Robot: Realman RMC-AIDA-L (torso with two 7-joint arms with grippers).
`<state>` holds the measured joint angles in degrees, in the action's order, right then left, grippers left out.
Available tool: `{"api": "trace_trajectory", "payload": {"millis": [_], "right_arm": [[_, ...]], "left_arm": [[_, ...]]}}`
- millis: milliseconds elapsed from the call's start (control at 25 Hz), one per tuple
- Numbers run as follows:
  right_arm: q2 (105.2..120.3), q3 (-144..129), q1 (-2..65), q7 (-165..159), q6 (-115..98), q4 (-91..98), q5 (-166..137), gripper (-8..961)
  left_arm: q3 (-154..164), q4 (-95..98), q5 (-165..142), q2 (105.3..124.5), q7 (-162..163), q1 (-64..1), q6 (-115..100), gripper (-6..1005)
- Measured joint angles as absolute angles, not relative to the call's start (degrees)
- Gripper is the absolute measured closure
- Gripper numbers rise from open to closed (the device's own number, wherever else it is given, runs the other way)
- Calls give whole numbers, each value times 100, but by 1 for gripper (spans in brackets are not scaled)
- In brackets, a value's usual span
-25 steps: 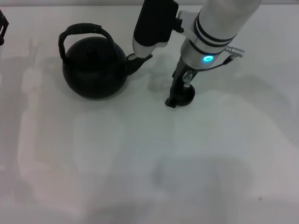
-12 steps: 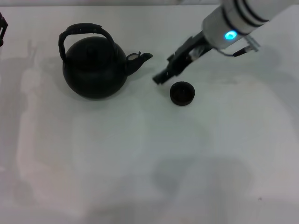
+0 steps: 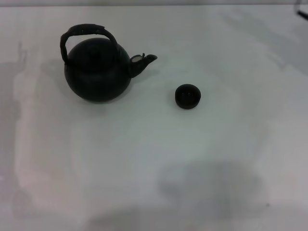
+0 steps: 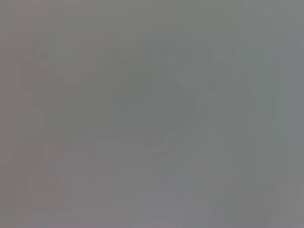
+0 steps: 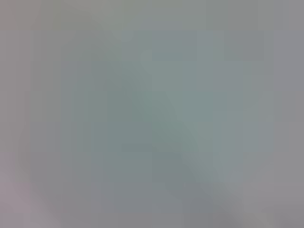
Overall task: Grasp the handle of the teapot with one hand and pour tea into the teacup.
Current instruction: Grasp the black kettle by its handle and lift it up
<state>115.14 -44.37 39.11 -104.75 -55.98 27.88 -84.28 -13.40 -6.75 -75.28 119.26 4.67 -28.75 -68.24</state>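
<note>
The matte black teapot (image 3: 97, 70) stands upright at the left of the white table in the head view. Its spout (image 3: 143, 61) points right toward the teacup. The rough arched handle (image 3: 85, 32) loops over its top, with nothing holding it. The small black teacup (image 3: 187, 96) stands to the right of the spout, apart from the pot. Only a dark tip of my right gripper (image 3: 302, 14) shows at the top right edge, far from both. My left gripper is out of view. Both wrist views show only flat grey.
The white table (image 3: 154, 163) stretches bare in front of the teapot and teacup, with faint shadows on it.
My right arm has pulled away from the teacup, up and to the right, almost out of the head view. The left gripper's dark edge at the far left is gone. Teapot and teacup have not moved.
</note>
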Motion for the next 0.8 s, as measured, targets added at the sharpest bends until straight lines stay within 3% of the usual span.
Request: {"api": "trace_trajectory", "payload": {"millis": [200,480,800], "right_arm": [[11598,-3918,3592,-7203,-5559,1926,-5784,118],[11615,-3906,3884,-1714,-6180,510,-2622,118],[11556,-3878,4088,-934,-5394,660,-2463,118]], "left_arm": [[-1325,-636,-7514,11915,750,-2809,-6795,173],[-903,-627,-7825,11909,1150,-2411,-6997,173],[970,-819,-7858,11931,1359,-1944,-7638,174]]}}
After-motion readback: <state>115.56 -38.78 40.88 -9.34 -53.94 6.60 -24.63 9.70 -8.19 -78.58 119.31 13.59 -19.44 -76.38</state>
